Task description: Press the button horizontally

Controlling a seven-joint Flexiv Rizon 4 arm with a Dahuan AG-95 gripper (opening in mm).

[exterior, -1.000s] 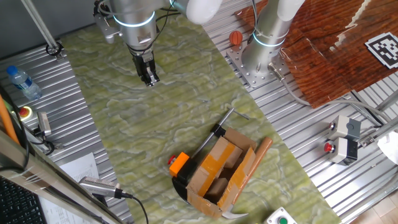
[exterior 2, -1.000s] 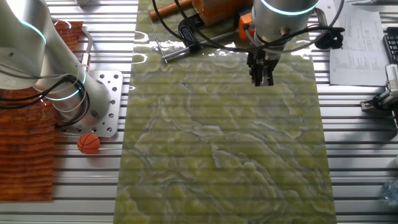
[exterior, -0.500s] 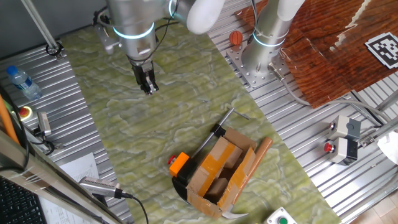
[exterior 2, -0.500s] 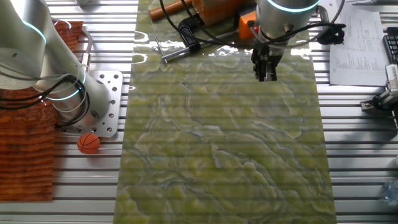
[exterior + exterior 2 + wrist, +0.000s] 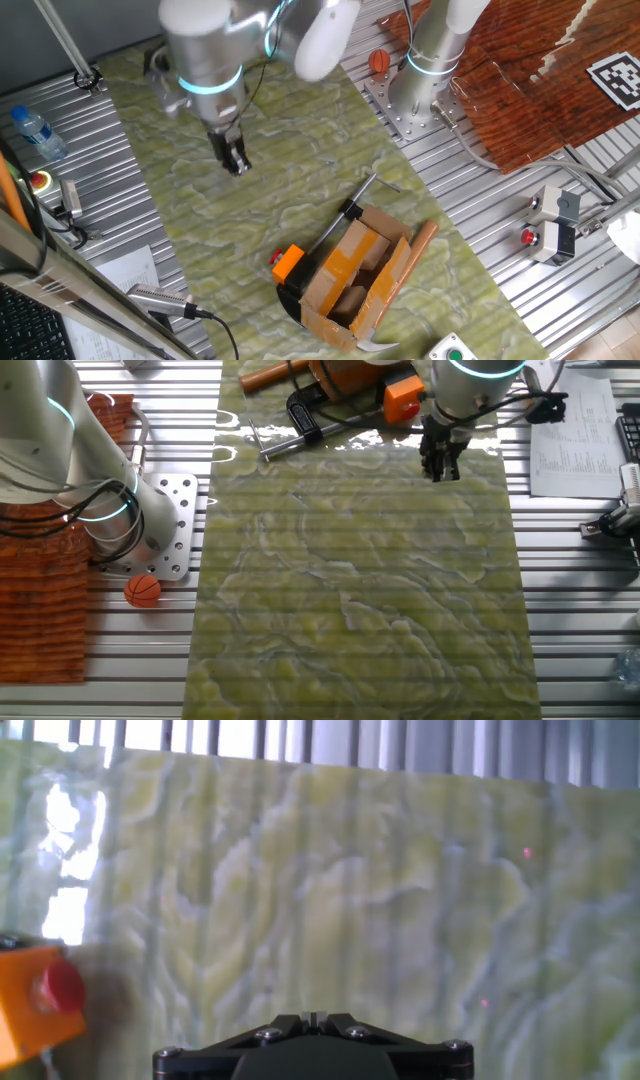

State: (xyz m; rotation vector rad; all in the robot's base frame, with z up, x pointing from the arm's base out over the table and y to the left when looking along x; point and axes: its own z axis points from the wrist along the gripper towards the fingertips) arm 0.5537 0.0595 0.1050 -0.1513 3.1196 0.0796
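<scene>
My gripper [image 5: 236, 165] hangs fingers-down over the green marbled mat [image 5: 270, 200], in the upper left of one fixed view and in the upper right of the other fixed view [image 5: 441, 470]. My fingers are together: both fixed views show them only as a small dark pair, but the hand view shows the tips together at the bottom edge. Nothing is between or against them that I can see. The button [image 5: 60, 988] shows in the hand view at the far left edge, low in the frame: a round red cap on the side face of its orange housing [image 5: 25, 1010], which rests on the mat. In the other fixed view the housing [image 5: 404, 388] sits near the top edge, just to the left of my wrist. In the first fixed view it [image 5: 287, 263] lies lower down near the middle of the frame, well apart from my fingers, touching the open cardboard box [image 5: 355, 275]. A black clamp [image 5: 305, 415] lies at the top of the mat beside the box. Off the mat, a small orange ball [image 5: 143, 590] rests by the arm's base plate [image 5: 170, 530] at the left.
</scene>
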